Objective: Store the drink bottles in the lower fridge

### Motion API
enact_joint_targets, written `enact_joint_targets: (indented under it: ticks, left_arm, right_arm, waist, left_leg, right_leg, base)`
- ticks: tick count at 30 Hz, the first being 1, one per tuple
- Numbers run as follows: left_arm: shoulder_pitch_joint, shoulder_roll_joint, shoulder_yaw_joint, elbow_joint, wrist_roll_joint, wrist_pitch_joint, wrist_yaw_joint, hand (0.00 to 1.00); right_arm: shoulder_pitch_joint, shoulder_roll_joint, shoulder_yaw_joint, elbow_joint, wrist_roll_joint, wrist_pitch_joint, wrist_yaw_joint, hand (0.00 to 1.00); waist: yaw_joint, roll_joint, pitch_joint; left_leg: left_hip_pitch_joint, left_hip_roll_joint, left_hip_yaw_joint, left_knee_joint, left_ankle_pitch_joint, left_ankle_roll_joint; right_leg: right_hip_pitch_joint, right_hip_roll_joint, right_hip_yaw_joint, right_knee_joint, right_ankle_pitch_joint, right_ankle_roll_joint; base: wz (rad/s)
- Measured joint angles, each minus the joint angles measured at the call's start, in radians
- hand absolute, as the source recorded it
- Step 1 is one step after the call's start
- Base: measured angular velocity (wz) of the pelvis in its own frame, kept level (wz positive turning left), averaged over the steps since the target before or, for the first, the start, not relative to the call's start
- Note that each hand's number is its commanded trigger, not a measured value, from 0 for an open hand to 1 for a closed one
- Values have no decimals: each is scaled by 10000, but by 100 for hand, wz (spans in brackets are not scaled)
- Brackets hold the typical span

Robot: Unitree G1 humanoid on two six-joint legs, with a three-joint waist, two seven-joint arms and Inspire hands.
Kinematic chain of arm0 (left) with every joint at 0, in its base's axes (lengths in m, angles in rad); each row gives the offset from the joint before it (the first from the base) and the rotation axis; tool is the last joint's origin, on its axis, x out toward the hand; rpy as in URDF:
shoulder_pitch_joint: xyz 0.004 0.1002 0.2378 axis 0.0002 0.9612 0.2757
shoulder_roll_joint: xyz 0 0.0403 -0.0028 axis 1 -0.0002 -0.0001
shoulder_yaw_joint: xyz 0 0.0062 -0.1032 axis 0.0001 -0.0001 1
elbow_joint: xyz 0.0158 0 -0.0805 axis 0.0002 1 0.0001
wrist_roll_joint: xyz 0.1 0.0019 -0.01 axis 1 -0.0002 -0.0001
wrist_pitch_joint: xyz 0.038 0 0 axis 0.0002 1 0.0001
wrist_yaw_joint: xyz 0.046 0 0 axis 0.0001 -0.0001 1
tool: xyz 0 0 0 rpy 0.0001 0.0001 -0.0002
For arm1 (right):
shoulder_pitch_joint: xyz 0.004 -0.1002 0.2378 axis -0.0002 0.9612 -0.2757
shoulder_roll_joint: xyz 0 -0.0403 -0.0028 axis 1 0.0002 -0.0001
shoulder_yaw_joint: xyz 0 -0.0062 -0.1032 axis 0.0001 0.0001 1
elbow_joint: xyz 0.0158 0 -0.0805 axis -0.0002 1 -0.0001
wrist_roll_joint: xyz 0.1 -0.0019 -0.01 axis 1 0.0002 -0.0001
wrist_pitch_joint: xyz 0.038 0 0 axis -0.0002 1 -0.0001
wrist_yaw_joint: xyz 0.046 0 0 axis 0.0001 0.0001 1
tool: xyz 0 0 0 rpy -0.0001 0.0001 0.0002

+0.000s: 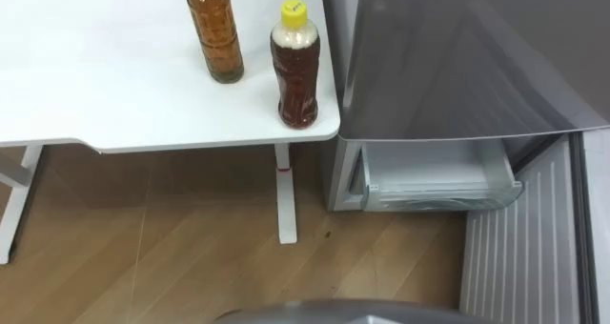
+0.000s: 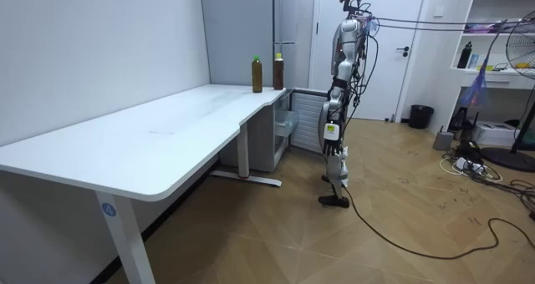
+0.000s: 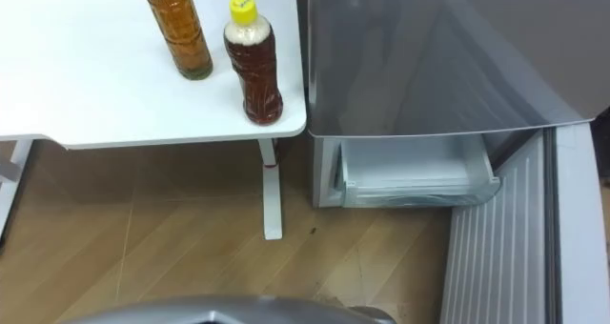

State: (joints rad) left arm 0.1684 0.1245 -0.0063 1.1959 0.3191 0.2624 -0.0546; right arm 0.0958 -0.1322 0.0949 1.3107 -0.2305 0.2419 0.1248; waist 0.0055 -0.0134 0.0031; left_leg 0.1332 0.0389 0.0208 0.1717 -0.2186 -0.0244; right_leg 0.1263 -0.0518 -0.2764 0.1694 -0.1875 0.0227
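Two drink bottles stand upright near the white table's (image 1: 114, 86) right front corner. The nearer bottle (image 1: 296, 69) holds dark brown liquid and has a yellow cap. Behind it and to its left, the other bottle (image 1: 215, 33) holds amber liquid under a green cap. Right of the table is the grey fridge (image 1: 457, 57), with its lower door (image 1: 519, 243) swung open and a pale drawer (image 1: 434, 176) showing inside. In the room view I stand upright facing the fridge (image 2: 292, 33), the bottles (image 2: 277, 71) at the table's far end. My left hand (image 2: 329, 109) hangs at my side.
The table's white leg (image 1: 284, 195) stands on wood floor just left of the fridge. In the room view a shelf unit (image 2: 501, 33), a fan (image 2: 522, 33), a small bin (image 2: 421, 116) and floor cables (image 2: 468, 163) lie behind me on the room view's right.
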Motion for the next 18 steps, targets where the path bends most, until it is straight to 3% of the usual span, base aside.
enact_joint_targets:
  ticks: [18]
  left_arm:
    - [26,77,64,-501,-22,-16,87,0]
  right_arm:
    - [23,-16,-34,-191,-6,-15,-57,0]
  waist:
    - [12,-38,9]
  left_leg:
    - [-5,-7,-46,-9,0,0]
  right_leg:
    - [7,9,15,-7,-29,0]
  base:
    - [0]
